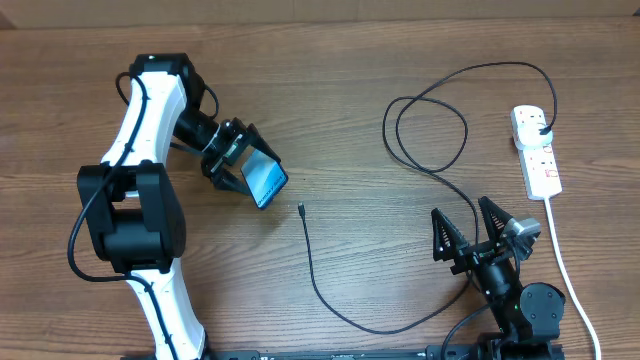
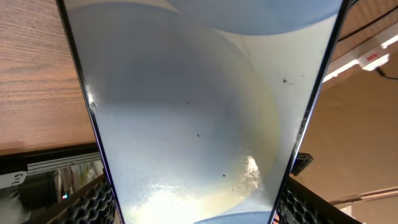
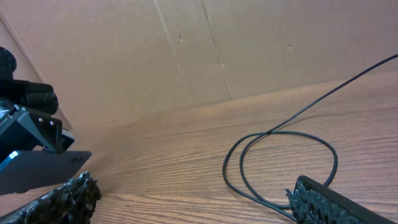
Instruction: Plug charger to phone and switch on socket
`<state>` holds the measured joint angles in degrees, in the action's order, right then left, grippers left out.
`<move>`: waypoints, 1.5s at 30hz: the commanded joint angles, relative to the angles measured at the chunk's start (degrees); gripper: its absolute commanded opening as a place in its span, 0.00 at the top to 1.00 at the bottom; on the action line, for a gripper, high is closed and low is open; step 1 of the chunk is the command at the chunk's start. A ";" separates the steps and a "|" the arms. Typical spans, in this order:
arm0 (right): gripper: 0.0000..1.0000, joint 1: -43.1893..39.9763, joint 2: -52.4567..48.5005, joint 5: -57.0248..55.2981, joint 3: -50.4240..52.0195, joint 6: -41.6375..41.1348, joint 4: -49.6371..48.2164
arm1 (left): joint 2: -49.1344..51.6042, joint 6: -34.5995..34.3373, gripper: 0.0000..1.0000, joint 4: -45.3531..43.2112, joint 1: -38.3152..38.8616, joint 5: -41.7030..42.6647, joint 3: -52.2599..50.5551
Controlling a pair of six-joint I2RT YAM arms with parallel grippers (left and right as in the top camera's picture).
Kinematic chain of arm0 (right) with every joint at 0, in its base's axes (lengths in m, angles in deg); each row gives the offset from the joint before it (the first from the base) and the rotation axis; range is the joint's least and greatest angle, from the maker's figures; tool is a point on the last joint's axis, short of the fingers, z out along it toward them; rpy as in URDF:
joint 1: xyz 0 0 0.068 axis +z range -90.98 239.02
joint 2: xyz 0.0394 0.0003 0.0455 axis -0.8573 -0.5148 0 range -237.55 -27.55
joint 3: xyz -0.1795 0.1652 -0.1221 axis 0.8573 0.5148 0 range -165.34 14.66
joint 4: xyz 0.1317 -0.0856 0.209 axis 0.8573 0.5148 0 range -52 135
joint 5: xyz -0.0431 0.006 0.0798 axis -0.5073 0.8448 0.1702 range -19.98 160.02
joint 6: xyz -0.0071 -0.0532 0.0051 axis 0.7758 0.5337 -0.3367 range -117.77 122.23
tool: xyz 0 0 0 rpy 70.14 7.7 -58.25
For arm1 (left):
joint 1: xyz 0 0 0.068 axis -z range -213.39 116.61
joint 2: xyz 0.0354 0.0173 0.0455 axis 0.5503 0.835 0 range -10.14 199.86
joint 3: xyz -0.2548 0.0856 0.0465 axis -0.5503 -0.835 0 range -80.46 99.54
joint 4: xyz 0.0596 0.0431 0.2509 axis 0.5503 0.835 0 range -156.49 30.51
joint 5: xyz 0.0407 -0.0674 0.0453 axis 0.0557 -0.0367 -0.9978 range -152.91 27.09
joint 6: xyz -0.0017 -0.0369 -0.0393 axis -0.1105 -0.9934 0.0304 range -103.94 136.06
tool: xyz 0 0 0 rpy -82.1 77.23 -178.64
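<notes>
As seen from above, the brown wood-grain table (image 1: 350, 60) carries everything, and the biggest thing on it is the white-and-black left arm (image 1: 140, 200), reaching from the near edge up and across to the middle. The smaller black right arm (image 1: 515, 295) sits at the near right corner.

The long thin black charger cable (image 1: 430, 165) runs from its black plug (image 1: 541, 127), seated in the far end of the narrow white power strip (image 1: 536, 150). It curls into a loose loop on the wood, then sweeps down past the right arm and back up toward the centre. The strip's thick white cord (image 1: 565, 260) trails to the near edge.

The left gripper (image 1: 240, 160) is clamped on one end of the slim dark-edged phone (image 1: 266, 178), which is tilted, its pale blue lit screen facing up. From the left wrist, that screen (image 2: 199, 118) fills nearly the whole view.

The right gripper (image 1: 462, 212) has its fingers spread wide, and nothing is between them.

The cable's small connector tip (image 1: 301, 208) lies on the table near the phone's free end, not touching it.
</notes>
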<state>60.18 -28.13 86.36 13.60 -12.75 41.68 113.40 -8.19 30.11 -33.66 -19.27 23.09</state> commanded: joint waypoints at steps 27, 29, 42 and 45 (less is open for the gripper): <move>0.00 -0.11 0.42 23.21 0.61 -37.73 -0.37 | -4.42 -7.52 0.95 0.28 1.38 10.38 -0.33; 0.00 -0.11 0.42 23.19 0.61 -37.75 -0.39 | -4.42 -7.52 0.95 0.28 1.38 10.12 -0.33; 0.00 0.13 0.42 28.92 0.52 -37.75 -2.21 | -4.42 -13.14 0.95 -0.11 1.42 5.14 -0.33; 0.01 1.86 0.15 28.06 -1.73 -37.09 -2.21 | -4.42 -17.16 0.95 -3.23 1.51 0.63 -0.33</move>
<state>60.67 -28.13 113.49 13.60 -50.26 39.65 111.35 -19.80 28.21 -32.28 -15.05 22.76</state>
